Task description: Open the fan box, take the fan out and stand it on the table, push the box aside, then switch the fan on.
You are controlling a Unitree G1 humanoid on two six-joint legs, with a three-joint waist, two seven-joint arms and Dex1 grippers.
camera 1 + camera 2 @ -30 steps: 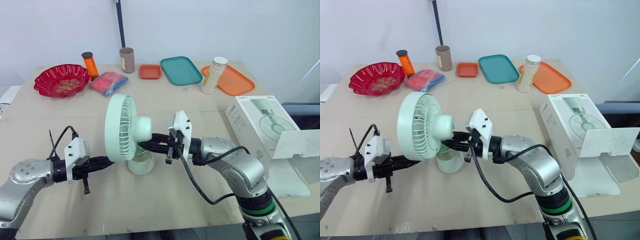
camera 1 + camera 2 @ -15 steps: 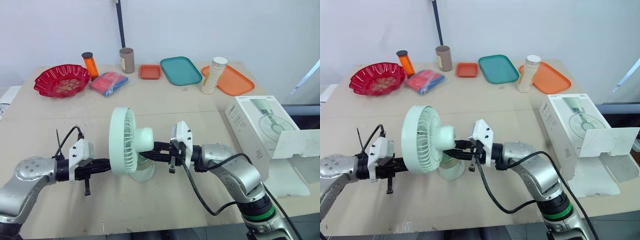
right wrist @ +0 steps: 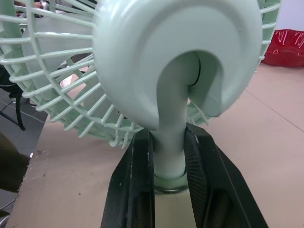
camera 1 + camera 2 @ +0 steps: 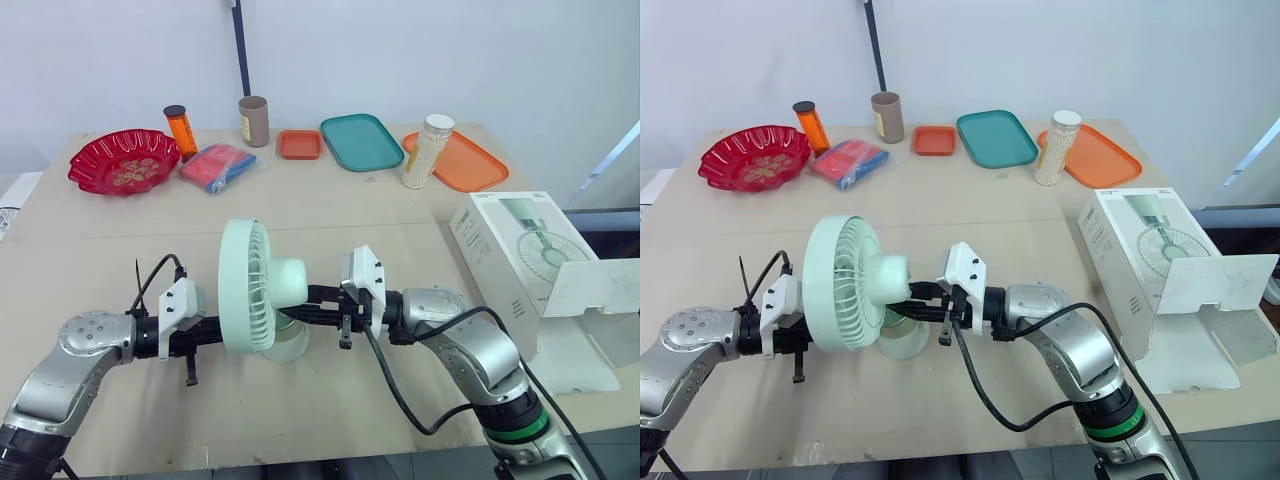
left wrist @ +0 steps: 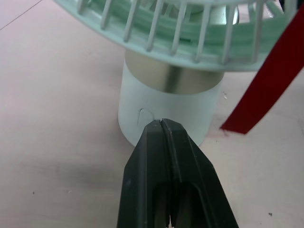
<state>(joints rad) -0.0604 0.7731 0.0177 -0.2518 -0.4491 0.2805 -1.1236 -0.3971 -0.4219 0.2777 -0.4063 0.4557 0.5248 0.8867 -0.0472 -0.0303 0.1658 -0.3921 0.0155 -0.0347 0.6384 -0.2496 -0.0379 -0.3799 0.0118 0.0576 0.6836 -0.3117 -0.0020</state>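
The fan (image 4: 255,300) stands on the counter (image 4: 350,210), with the box (image 4: 520,260) well off to its right. The right claw (image 3: 169,152) grips its neck. The left claw (image 5: 162,124), pinched shut, sits just beside the base button (image 5: 146,116). This looks like the switch-on step, so next comes a small nudge and a straight press.

Fan (image 4: 250,299) on the table (image 4: 380,215), centre, box (image 4: 510,260) to its right (at the edge), trays (image 4: 362,141) and bowl (image 4: 124,160) behind.

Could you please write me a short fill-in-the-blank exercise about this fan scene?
The fan stands on the ____. The left gripper, fingers shut, points at the button on the fan's ____. The right gripper clamps the fan's neck from the robot's ____ side. The fan box lies with its flap ____.
Missing: table; base; right; open.
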